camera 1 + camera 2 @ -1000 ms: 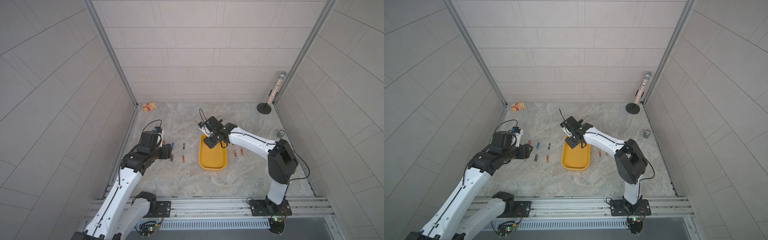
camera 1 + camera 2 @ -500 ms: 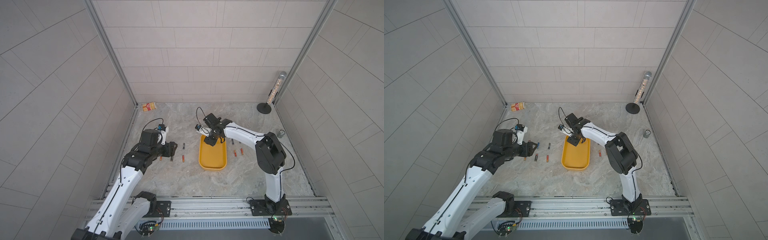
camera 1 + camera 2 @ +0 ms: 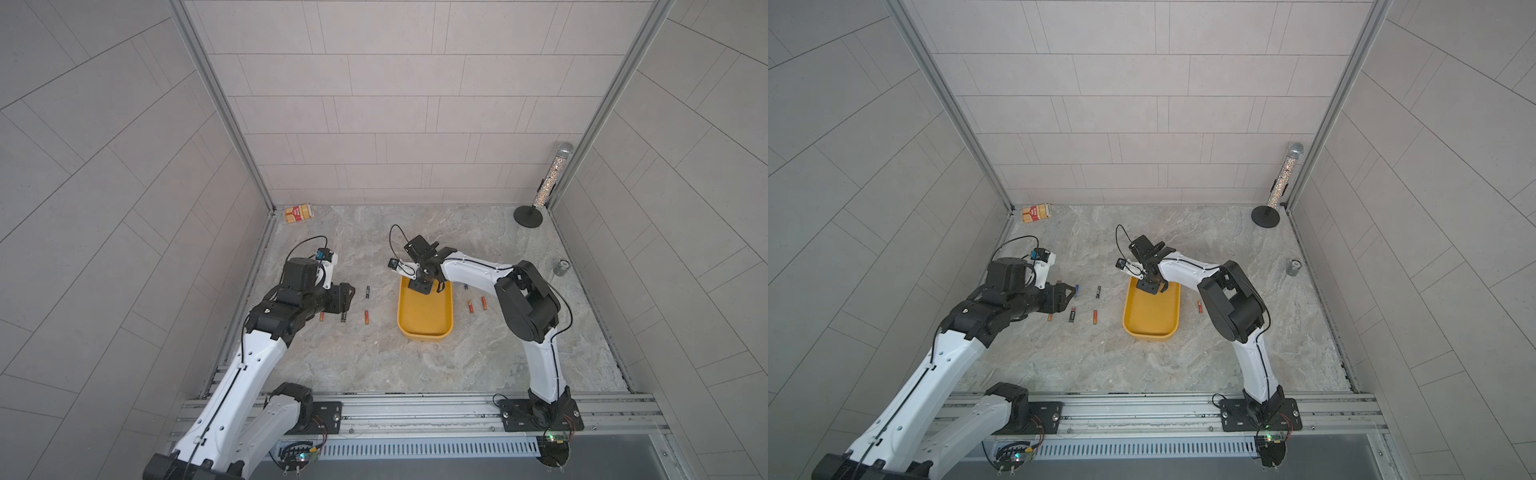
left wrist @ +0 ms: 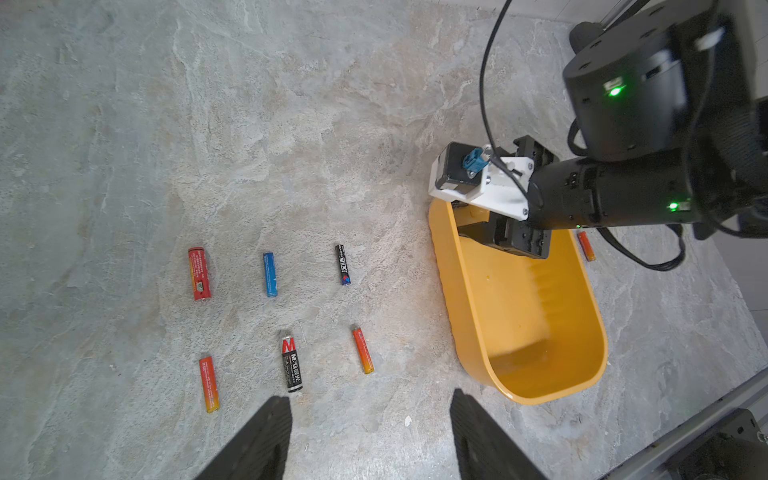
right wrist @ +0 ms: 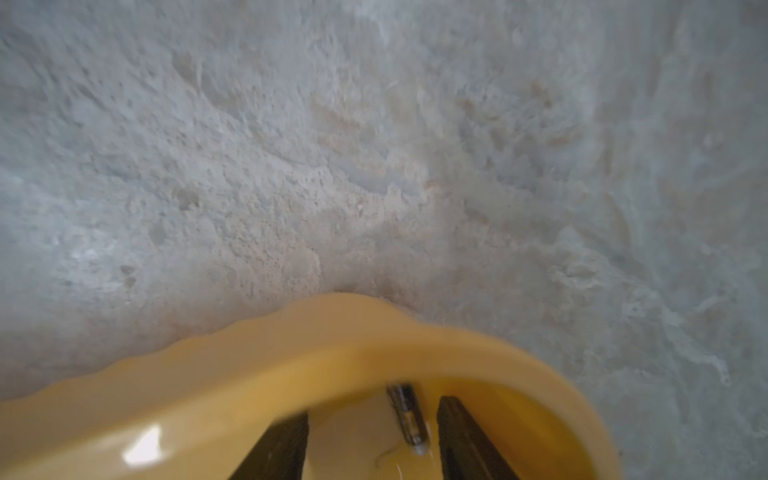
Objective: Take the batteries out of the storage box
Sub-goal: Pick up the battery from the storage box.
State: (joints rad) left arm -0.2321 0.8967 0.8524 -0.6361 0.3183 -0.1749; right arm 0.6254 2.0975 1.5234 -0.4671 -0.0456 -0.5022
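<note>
Right wrist view: right gripper (image 5: 374, 409) spread, nothing held, black battery (image 5: 407, 419) straddled off-centre at box (image 5: 291, 353) far end. If closed skewed, battery may be rolled aside, grasp missed. Left gripper (image 4: 370, 397) spread, empty.

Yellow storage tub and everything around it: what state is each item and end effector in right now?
Shallow yellow plastic tub: upright, one battery visible inside.
Black cylindrical battery: lying in tub, ungripped.
Right end effector: open, inside tub, jaws either side of that battery.
Left end effector: open, empty, above stone tabletop.
Six slim loose batteries: lying flat on tabletop, outside tub.
Two orange batteries: lying on tabletop, tub's other side.
</note>
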